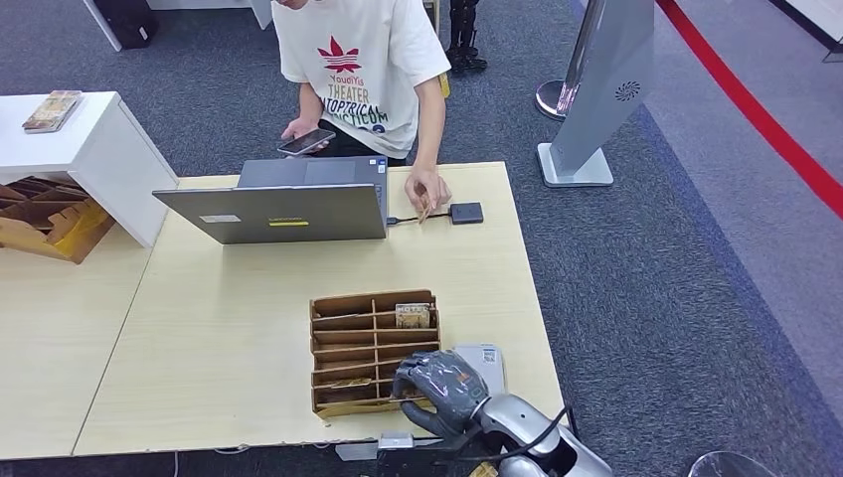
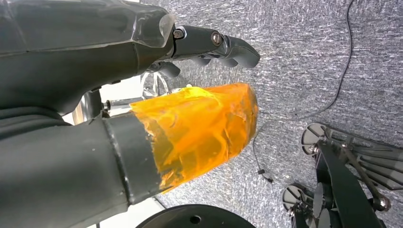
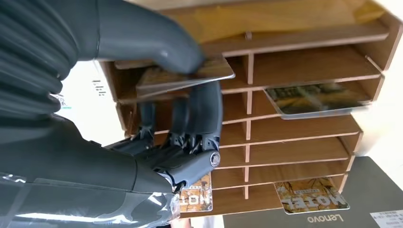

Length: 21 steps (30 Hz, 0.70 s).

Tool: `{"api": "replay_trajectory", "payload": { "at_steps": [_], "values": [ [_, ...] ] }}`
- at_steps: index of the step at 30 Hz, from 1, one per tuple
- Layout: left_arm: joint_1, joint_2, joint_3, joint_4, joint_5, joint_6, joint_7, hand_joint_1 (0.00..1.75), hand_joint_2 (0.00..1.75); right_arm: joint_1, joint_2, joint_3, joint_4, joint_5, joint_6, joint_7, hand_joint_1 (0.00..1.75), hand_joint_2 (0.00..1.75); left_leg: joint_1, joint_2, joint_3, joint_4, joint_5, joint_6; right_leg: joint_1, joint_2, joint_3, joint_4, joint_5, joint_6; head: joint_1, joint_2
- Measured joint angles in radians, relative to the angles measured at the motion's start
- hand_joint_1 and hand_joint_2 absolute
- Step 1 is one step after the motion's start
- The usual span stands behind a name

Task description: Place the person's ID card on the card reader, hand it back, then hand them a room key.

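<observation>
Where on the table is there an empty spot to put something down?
Bare tabletop lies between the laptop and the wooden card rack, and left of the rack. A smaller patch lies right of the rack, below the small black box. It is crowded at the rack's near corner, where the right hand pinches a card.

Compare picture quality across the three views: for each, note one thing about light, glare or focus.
Head view: even overhead light, sharp; the laptop and wooden card rack cast only soft shadows. Left wrist view: the left hand sits close and soft-edged, with a glowing orange patch. Right wrist view: the right hand blurs near the lens, pinching a card; the table at the edges is washed out.
</observation>
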Motion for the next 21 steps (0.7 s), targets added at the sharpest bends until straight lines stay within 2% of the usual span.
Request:
{"api": "replay_trajectory", "payload": {
  "at_steps": [4,21],
  "values": [
    [-0.002,0.000,0.001,0.000,0.000,0.000,0.000,0.00,0.00,-0.006,0.004,-0.005,0.007,0.001,-0.002,0.000,1.73,1.75,0.000,0.000,0.000,0.000,0.000,0.000,0.000,0.000,0.000,0.000,0.000,0.000,0.000,0.000],
    [-0.005,0.000,0.006,0.000,0.000,-0.004,-0.002,0.00,0.00,-0.010,0.010,-0.014,0.014,-0.001,-0.007,0.000,1.75,1.75,0.000,0.000,0.000,0.000,0.000,0.000,0.000,0.000,0.000,0.000,0.000,0.000,0.000,0.000]
  ]
}}
